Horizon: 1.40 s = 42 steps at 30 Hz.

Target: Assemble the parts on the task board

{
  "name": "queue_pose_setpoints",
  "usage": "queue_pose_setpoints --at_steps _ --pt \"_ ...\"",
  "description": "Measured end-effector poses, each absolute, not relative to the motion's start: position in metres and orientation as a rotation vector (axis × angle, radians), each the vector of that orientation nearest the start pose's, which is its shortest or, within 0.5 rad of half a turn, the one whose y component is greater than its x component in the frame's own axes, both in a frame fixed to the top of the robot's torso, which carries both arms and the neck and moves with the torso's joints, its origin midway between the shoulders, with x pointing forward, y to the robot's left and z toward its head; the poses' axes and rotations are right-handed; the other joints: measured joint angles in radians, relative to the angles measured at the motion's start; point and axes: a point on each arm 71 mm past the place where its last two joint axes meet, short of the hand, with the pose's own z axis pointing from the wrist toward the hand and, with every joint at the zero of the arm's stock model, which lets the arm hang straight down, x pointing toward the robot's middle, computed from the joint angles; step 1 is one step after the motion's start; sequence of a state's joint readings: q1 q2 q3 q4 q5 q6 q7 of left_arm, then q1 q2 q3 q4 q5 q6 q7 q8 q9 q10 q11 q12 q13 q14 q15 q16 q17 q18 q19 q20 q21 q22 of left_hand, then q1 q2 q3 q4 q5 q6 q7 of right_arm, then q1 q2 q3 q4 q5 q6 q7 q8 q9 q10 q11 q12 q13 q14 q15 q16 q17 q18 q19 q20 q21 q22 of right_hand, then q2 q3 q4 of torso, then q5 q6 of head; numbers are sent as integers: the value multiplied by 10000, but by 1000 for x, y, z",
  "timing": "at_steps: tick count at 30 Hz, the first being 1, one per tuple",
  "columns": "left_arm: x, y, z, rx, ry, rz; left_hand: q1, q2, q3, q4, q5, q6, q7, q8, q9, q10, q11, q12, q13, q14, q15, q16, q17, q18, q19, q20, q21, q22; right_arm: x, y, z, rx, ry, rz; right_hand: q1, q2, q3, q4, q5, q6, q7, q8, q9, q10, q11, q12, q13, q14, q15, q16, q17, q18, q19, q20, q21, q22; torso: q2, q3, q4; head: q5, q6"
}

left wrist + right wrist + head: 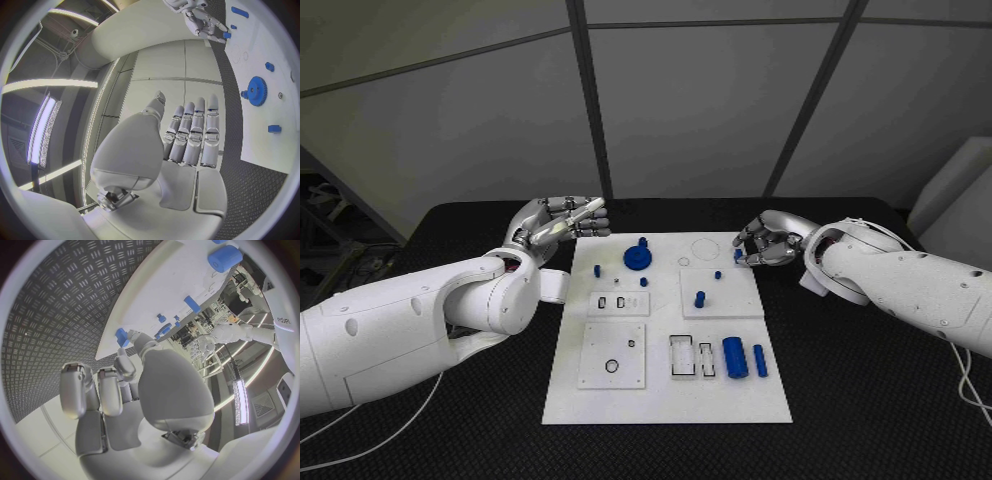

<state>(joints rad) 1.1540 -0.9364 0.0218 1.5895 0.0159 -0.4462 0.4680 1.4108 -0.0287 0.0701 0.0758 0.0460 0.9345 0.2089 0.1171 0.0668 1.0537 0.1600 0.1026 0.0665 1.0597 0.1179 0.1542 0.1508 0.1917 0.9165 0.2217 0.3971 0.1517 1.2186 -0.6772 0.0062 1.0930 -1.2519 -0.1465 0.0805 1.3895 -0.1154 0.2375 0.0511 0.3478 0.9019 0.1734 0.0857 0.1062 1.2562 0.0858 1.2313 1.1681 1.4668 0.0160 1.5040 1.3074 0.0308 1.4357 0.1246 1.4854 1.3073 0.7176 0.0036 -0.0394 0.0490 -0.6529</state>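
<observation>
Two hands flank the task board [668,330]: the right hand [769,240] pinches a small blue part [738,254] for seating; the left hand [560,222], fingers spread, holds nothing.

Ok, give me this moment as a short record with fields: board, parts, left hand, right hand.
board: white task board lying flat mid-table
parts: blue gear at the board's far end; two blue cylinders lying side by side at the near right; small blue pegs between
left hand: left hand raised beyond the board's far left corner, fingers straight, holding nothing
right hand: right hand at the far right corner, fingers pinching a small blue part
</observation>
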Motion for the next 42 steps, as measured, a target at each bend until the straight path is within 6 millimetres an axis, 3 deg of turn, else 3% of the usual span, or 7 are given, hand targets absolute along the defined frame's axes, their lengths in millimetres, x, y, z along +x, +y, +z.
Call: queue_pose_setpoints --at_steps 24,36,42 --pt "480 247 -168 -11555 12365 -14498 0 0 0 0 0 0 0 0 0 0 0 0 0 0 0 0 -2 0 0 0 0 1 563 -239 -197 122 17884 6393 -54 54 -18 18 0 321 -1 112 64 108 -36 152 132 0 0 0 -1 -1 84 -15 37 0 -2 7 -9 22 -42" --pt "480 247 -169 -11555 12364 -14496 -41 41 0 0 0 36 37 0 0 0 0 0 0 0 0 -69 9 0 0 0 0 -11 564 -236 -197 115 17876 6368 -173 173 -49 110 0 710 -126 301 135 220 -76 194 200 -32 -42 39 7 -1 121 -52 76 0 -2 7 -9 7 -66" --pt "480 247 -169 -11556 12365 -14495 -41 41 0 0 0 37 37 0 0 0 0 1 0 0 0 -69 9 0 0 0 0 -10 565 -236 -197 173 17806 6259 -237 237 9 168 0 1020 -245 491 195 324 -180 261 263 -30 -117 39 6 -1 180 -112 76 0 -2 9 -9 -6 -80"
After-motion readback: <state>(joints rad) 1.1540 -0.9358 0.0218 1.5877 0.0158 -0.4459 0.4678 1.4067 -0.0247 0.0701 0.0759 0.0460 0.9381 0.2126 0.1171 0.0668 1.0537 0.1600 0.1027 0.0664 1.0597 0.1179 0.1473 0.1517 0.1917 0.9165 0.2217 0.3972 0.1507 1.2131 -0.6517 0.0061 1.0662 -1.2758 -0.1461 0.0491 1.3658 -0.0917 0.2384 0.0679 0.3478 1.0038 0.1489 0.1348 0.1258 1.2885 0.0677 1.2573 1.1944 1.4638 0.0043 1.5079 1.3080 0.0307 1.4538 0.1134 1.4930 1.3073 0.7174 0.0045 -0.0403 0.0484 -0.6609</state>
